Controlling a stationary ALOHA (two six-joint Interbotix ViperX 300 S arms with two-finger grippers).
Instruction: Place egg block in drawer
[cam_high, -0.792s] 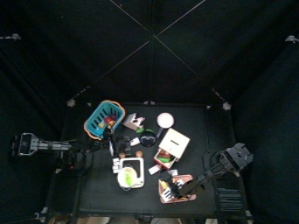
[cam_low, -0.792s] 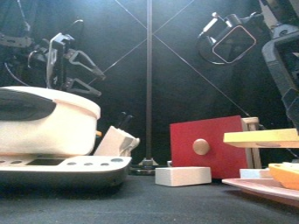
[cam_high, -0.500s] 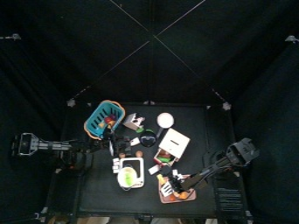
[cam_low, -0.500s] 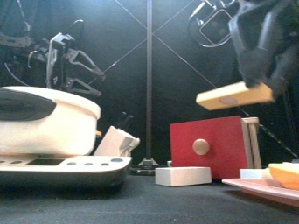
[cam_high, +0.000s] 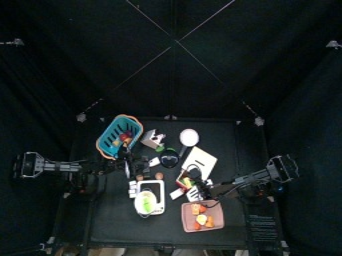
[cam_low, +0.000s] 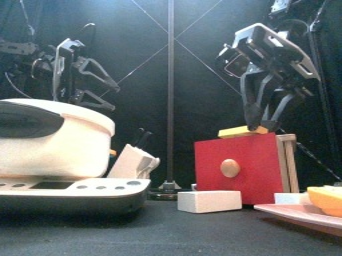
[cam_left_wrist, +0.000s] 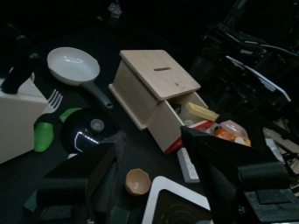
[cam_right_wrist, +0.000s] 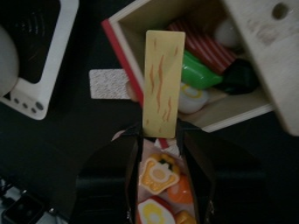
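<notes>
Egg block (cam_right_wrist: 160, 83), a thin stiff slab we judged light and slippery, hung over the open drawer (cam_right_wrist: 239, 70), pinched at one end by our right end effector (cam_right_wrist: 159, 138).

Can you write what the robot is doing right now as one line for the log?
step: carry | right gripper: shut on yellow block, over open red-front drawer | left gripper: resting apart | block not yet in drawer
</notes>
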